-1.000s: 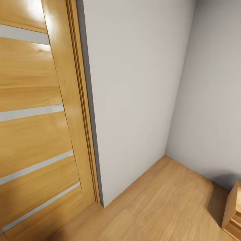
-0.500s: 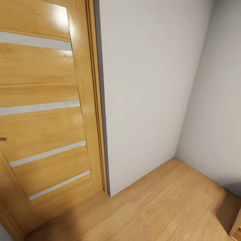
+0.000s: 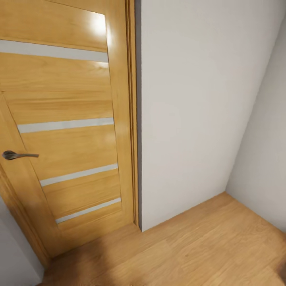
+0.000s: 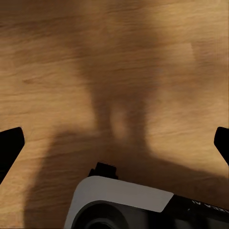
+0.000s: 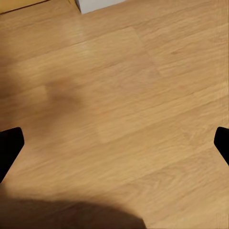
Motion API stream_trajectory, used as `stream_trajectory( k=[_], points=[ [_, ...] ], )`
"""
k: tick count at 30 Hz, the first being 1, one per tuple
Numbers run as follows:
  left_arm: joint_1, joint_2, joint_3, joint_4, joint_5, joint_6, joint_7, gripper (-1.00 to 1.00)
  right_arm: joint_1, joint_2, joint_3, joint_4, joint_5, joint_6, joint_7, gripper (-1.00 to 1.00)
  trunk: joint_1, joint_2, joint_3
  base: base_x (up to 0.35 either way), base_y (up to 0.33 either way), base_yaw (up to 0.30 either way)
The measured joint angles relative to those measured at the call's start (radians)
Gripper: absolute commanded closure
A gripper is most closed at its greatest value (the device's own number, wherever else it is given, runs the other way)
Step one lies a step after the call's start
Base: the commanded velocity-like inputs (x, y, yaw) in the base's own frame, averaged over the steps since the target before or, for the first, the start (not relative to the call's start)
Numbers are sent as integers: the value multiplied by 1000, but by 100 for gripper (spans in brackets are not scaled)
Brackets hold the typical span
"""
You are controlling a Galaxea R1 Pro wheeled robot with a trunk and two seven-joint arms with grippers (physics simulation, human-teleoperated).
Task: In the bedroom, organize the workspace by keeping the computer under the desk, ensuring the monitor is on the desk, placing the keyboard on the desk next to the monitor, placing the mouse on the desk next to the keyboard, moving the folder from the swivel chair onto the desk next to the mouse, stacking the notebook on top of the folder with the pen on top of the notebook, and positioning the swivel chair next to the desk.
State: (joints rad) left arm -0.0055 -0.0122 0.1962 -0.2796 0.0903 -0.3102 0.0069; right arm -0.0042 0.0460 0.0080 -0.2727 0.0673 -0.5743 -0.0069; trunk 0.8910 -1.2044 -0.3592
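A corner of the bedroom [image 3: 198, 99] is seen from the head camera: a pale grey wall meets a second grey wall at the far right, and a light wood plank floor [image 3: 190, 250] runs along their base. At the left stands a wooden door [image 3: 67, 131] crossed by four frosted strips, set in a wooden frame, with a dark metal lever handle [image 3: 18, 155] at its left edge. A further strip of grey wall is seen at the near left, beside the door frame.

In the left wrist view, the left gripper [image 4: 114, 143] is held over shadowed plank floor; its two dark fingertips [image 4: 9, 145] are seen at opposite edges of the picture, spread wide, with nothing between them. Part of the robot's own body, white and black, lies below [image 4: 129, 205].

In the right wrist view, the right gripper [image 5: 114, 143] is likewise spread wide above bare floor, its fingertips [image 5: 9, 143] far apart and touching nothing. A bit of grey wall base [image 5: 98, 5] is seen at the far end of the boards.

No containers are seen.
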Motion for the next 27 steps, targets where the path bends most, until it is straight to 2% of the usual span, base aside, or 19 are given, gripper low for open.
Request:
stream_trajectory(
  k=[20,27],
  points=[
    [0,0,-1,0,0,0,0,-100,0,0,0,-1,2,-2,0,-100,0,0,-4,-277,-114,277],
    [0,0,1,0,0,-2,1,-100,0,1,0,0,14,-87,-11,-100,0,0,-9,-176,-154,269]
  ],
)
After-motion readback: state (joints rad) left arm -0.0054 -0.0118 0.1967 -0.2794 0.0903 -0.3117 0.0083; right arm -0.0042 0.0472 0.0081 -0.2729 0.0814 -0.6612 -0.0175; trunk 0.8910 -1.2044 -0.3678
